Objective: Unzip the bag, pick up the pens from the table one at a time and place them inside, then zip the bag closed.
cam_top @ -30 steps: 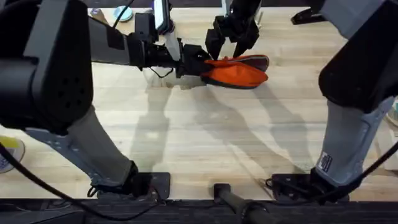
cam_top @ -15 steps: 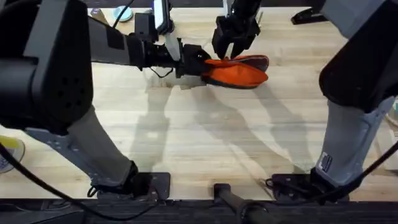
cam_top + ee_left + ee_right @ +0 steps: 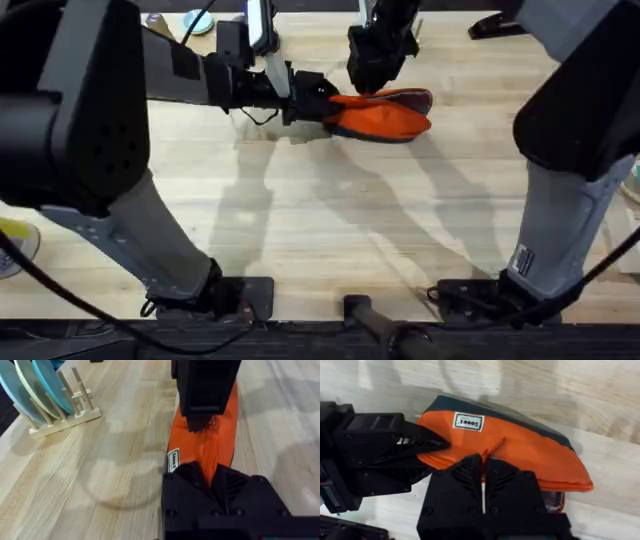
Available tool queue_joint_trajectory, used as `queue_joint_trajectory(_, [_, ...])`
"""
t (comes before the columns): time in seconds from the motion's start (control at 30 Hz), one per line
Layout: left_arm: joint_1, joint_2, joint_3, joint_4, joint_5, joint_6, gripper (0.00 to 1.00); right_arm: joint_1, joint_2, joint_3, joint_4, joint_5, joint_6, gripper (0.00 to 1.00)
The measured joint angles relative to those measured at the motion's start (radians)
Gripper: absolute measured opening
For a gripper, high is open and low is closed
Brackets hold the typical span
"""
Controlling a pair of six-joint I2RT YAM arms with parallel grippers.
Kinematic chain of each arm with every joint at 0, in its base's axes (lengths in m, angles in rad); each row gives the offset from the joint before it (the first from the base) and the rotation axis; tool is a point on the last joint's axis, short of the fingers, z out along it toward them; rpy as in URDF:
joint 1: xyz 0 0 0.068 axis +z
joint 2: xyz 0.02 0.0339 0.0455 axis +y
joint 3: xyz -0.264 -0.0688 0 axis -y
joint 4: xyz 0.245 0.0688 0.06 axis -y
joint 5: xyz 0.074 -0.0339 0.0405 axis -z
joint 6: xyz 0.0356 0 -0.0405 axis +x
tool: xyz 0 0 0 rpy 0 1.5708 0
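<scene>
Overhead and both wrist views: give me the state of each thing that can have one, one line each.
bag: lying on its side on the table, pinched at one end and along its top edge.
left end effector: shut on the bag's end fabric.
right end effector: shut on a small orange fold at the bag's top edge.
plates: standing upright in a wooden rack.
</scene>
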Motion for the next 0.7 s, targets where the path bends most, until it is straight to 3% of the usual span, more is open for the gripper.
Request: queue_joint_trajectory(0.7, [0.0,0.0,0.0,0.0,0.001,0.0,0.042,0.0,0.0,0.029,-0.051,0.001,0.0,0.033])
